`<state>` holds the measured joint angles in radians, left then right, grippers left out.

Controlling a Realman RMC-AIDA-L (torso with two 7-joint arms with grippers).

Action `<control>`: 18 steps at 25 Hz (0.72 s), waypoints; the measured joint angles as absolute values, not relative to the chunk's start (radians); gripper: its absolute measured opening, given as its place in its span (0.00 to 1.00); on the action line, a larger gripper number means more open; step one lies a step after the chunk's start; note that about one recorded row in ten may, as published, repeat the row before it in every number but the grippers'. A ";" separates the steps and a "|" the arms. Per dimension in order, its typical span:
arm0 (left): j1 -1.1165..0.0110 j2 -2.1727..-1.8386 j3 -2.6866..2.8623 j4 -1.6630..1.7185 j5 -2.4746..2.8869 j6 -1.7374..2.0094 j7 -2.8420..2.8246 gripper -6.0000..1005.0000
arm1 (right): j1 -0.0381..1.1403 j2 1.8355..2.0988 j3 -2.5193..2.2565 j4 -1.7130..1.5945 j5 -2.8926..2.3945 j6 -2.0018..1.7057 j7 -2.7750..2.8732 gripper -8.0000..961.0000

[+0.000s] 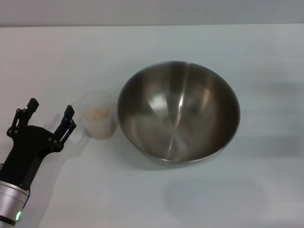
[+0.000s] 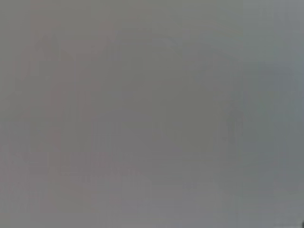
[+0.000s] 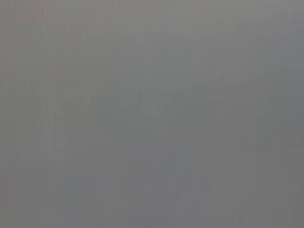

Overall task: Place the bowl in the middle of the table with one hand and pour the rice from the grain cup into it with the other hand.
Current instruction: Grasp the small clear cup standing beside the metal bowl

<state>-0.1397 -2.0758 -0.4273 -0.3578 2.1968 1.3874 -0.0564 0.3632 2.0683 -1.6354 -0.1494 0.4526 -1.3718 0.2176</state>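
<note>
The steel bowl [image 1: 178, 113] stands upright near the middle of the white table [image 1: 142, 47]; its inside is bare and shiny. The clear grain cup [image 1: 98, 115] stands upright just left of the bowl, with pale rice [image 1: 99, 114] in it. My left gripper [image 1: 51, 110] is open and empty, left of the cup and apart from it, fingers pointing toward the far side. My right gripper is out of view. Both wrist views show only plain grey.
White tabletop [image 1: 247, 190] extends around the bowl and cup, with its far edge [image 1: 152, 25] along the top of the head view.
</note>
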 joint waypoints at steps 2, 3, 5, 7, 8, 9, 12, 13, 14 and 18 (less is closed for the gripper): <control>-0.142 -2.076 -0.427 -0.354 2.197 1.368 -0.056 0.86 | 0.363 2.068 -1.635 -0.149 0.453 -1.372 0.218 0.52; -0.144 -2.076 -0.426 -0.350 2.197 1.356 -0.056 0.86 | 0.363 2.068 -1.635 -0.149 0.453 -1.372 0.218 0.52; -0.145 -2.077 -0.426 -0.350 2.197 1.342 -0.056 0.86 | 0.362 2.068 -1.635 -0.148 0.453 -1.372 0.218 0.52; -0.146 -2.077 -0.426 -0.350 2.197 1.329 -0.056 0.86 | 0.360 2.068 -1.635 -0.148 0.453 -1.375 0.218 0.52; -0.147 -2.077 -0.426 -0.349 2.197 1.319 -0.056 0.86 | 0.358 2.068 -1.635 -0.148 0.453 -1.378 0.218 0.52; -0.147 -2.077 -0.426 -0.349 2.197 1.319 -0.056 0.86 | 0.357 2.068 -1.635 -0.148 0.453 -1.379 0.218 0.52; -0.154 -2.077 -0.425 -0.348 2.196 1.290 -0.055 0.86 | 0.355 2.068 -1.635 -0.147 0.453 -1.383 0.218 0.52; -0.158 -2.077 -0.425 -0.348 2.196 1.284 -0.055 0.86 | 0.355 2.068 -1.635 -0.147 0.453 -1.384 0.218 0.52; -0.158 -2.077 -0.425 -0.348 2.196 1.284 -0.055 0.86 | 0.354 2.068 -1.635 -0.147 0.453 -1.384 0.218 0.52; -0.174 -2.077 -0.430 -0.347 2.190 1.253 -0.053 0.86 | 0.352 2.068 -1.635 -0.147 0.452 -1.387 0.218 0.52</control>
<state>-0.1740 -2.0771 -0.4305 -0.3474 2.1904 1.2531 -0.0525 0.3522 2.0681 -1.6350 -0.1474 0.4525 -1.3874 0.2177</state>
